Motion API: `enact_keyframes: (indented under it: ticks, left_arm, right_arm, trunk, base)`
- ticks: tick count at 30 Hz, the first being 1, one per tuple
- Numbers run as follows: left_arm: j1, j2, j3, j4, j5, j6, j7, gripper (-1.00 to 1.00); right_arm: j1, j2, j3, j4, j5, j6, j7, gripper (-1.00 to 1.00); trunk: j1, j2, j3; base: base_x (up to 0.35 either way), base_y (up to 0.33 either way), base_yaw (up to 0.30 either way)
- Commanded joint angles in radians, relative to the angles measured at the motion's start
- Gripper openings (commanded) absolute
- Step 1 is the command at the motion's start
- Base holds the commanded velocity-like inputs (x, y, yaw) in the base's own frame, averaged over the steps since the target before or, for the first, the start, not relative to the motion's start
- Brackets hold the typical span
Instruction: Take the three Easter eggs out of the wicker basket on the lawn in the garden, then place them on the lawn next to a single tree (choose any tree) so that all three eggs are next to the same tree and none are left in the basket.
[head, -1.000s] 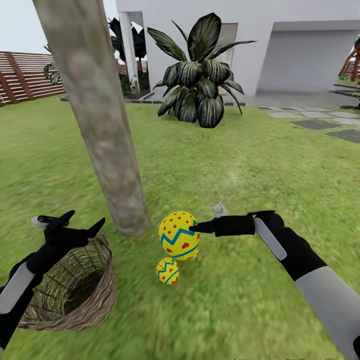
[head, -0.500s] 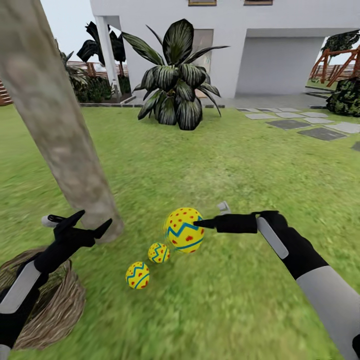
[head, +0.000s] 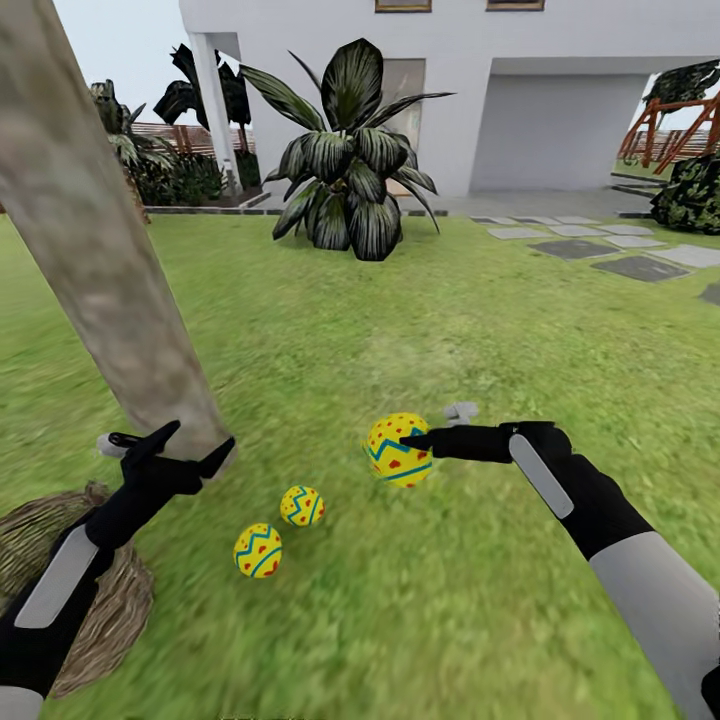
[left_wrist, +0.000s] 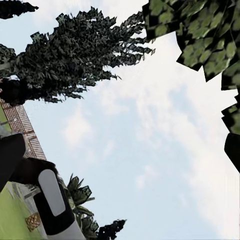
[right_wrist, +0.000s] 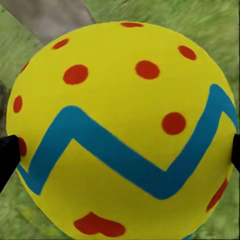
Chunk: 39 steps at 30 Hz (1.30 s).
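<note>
The right gripper (head: 413, 440), black with two slim fingers, was closed around a yellow Easter egg with a blue zigzag band and red dots (head: 399, 450), held off the grass a little way out from the foot of the pale grey-brown mottled tree trunk (head: 100, 260). In the right wrist view that egg (right_wrist: 122, 132) sat between the two dark fingertips (right_wrist: 7, 157), one at each side and both touching its shell; a red heart-like mark showed near its lower end.

The left gripper (head: 168, 447), also black, had its two fingers spread apart and held nothing; it hovered just in front of the base of the trunk, above the brown woven-twig wicker basket (head: 110, 610).

Two more yellow eggs with the same blue zigzags and red marks lay on the green lawn (head: 420, 330) near the foot of the trunk: one smaller-looking egg (head: 301, 505) and another egg (head: 258, 550) just beside it, farther from the trunk. Neither touched the other nor the trunk.

The basket rested on the grass close to the trunk's base, largely hidden behind the left arm; what showed of its inside looked empty, but the interior could not be fully seen.

Beyond the tree stood a broad-leaved striped plant (head: 345, 165) before a white house (head: 520, 90).
</note>
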Motion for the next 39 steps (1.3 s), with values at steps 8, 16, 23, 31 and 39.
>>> enact_keyframes:
  ticks: [8, 16, 23, 31, 39]
  left_arm:
    - [-0.001, -0.01, 0.001, 0.002, 0.002, 0.005, -0.001, 1.0]
    - [-0.001, -0.033, 0.0, 0.003, 0.0, 0.004, -0.001, 1.0]
    - [-0.001, -0.052, 0.0, 0.003, -0.002, 0.003, 0.0, 1.0]
    - [-0.001, -0.063, -0.002, 0.003, -0.001, 0.002, 0.036, 1.0]
    - [-0.001, -0.089, -0.001, 0.003, 0.0, 0.001, 0.08, 1.0]
  right_arm:
    - [0.0, 0.043, 0.007, -0.002, 0.0, 0.002, -0.296, -1.0]
    - [0.0, 0.11, 0.148, -0.001, 0.048, 0.002, -0.536, -1.0]
    - [0.0, 0.112, 0.152, -0.001, 0.049, 0.001, -0.538, -1.0]
    - [0.0, 0.118, 0.153, 0.004, 0.05, 0.001, -0.539, -1.0]
    - [0.0, 0.119, 0.154, 0.006, 0.064, 0.001, -0.54, -1.0]
  trunk:
    - [0.0, 0.0, -0.001]
    - [0.0, 0.0, -0.001]
    - [0.0, 0.0, -0.001]
    - [0.0, 0.0, -0.001]
    - [0.0, 0.0, -0.001]
  base:
    - [0.031, -0.314, 0.281]
    - [0.073, -0.083, 0.292]
    - [0.001, -0.002, 0.292]
    - [0.137, -0.188, 0.293]
    - [0.216, -0.254, 0.293]
